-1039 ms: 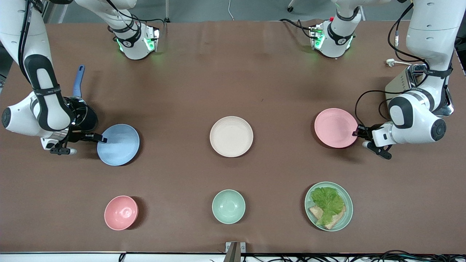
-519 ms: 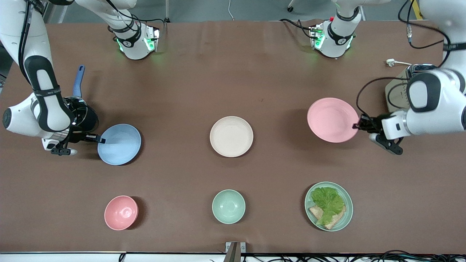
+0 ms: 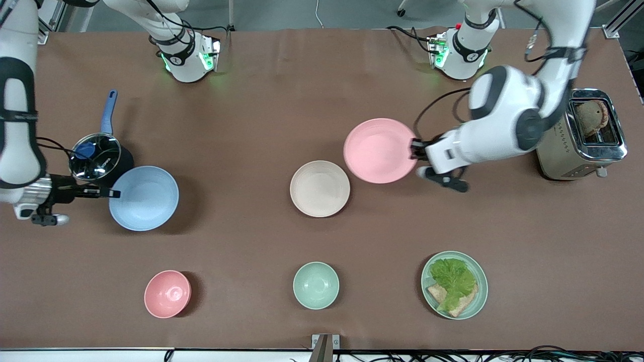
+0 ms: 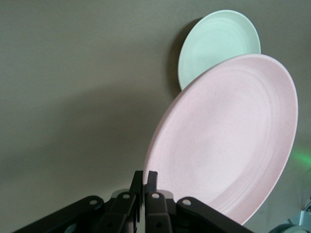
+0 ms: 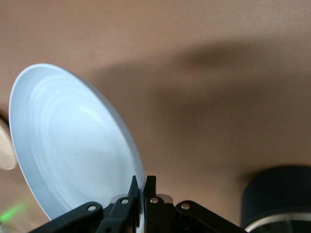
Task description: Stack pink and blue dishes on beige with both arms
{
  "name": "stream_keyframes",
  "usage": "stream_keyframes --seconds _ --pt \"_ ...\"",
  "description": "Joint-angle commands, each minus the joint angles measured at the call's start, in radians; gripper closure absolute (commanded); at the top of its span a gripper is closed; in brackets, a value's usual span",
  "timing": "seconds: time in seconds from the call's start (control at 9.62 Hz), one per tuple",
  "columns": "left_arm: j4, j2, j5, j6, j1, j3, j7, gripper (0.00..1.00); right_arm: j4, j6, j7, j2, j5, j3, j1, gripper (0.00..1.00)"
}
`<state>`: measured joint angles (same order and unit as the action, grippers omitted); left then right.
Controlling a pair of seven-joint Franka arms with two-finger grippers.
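The pale pink plate [image 3: 380, 150] hangs in the air, gripped by its rim, partly over the cream-beige plate's [image 3: 320, 188] edge. The beige plate lies flat mid-table. The light blue plate [image 3: 144, 198] is lifted, pinched at its rim, beside a lidded saucepan [image 3: 98, 157].

pink bowl [image 3: 167, 293], mint bowl [image 3: 316, 285], lettuce plate [image 3: 479, 301], lidded saucepan [image 3: 98, 155], toaster [image 3: 583, 134]
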<state>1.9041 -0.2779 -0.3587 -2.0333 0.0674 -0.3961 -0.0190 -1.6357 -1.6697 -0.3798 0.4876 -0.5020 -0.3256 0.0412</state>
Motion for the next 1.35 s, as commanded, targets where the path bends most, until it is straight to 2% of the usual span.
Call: stream_keyframes --seconds 0.0,0.21,0.42,0.62,0.73,0.83,0.94,1.04,1.14,1.25 --pt "-0.084 -0.212 0.006 -0.112 0.032 -0.065 -0.099 0.98 0.062 0.105 0.181 -0.009 0.019 0.006 -0.047 0.99" --pt "-0.163 -0.359 0.094 -0.221 0.113 -0.066 -0.224 0.98 0.054 0.11 0.357 -0.058 0.019 0.084 -0.075 0.99" --pt "-0.221 -0.463 0.279 -0.335 0.16 -0.067 -0.397 0.98 0.051 0.099 0.479 -0.069 0.02 0.172 -0.08 0.99" --pt "-0.215 -0.477 0.322 -0.335 0.167 -0.067 -0.429 0.95 0.051 0.073 0.57 -0.079 0.04 0.247 -0.092 0.99" --pt "-0.217 -0.478 0.32 -0.335 0.176 -0.067 -0.429 0.87 0.044 0.053 0.6 -0.08 0.045 0.281 -0.09 0.99" --pt "-0.223 -0.481 0.319 -0.341 0.177 -0.067 -0.438 0.66 0.025 0.029 0.604 -0.08 0.045 0.302 -0.092 0.99" --pt "-0.226 -0.492 0.317 -0.346 0.177 -0.067 -0.449 0.19 0.005 0.009 0.604 -0.08 0.045 0.335 -0.093 0.99" --pt "-0.235 -0.483 0.319 -0.346 0.173 -0.067 -0.458 0.0 -0.007 -0.005 0.623 -0.081 0.045 0.376 -0.093 0.99" --pt "-0.237 -0.456 0.319 -0.331 0.149 -0.07 -0.455 0.0 -0.015 -0.018 0.637 -0.081 0.045 0.422 -0.093 0.99" --pt "-0.221 -0.367 0.317 -0.265 0.12 -0.07 -0.438 0.0 -0.035 -0.059 0.669 -0.078 0.045 0.471 -0.095 0.99"
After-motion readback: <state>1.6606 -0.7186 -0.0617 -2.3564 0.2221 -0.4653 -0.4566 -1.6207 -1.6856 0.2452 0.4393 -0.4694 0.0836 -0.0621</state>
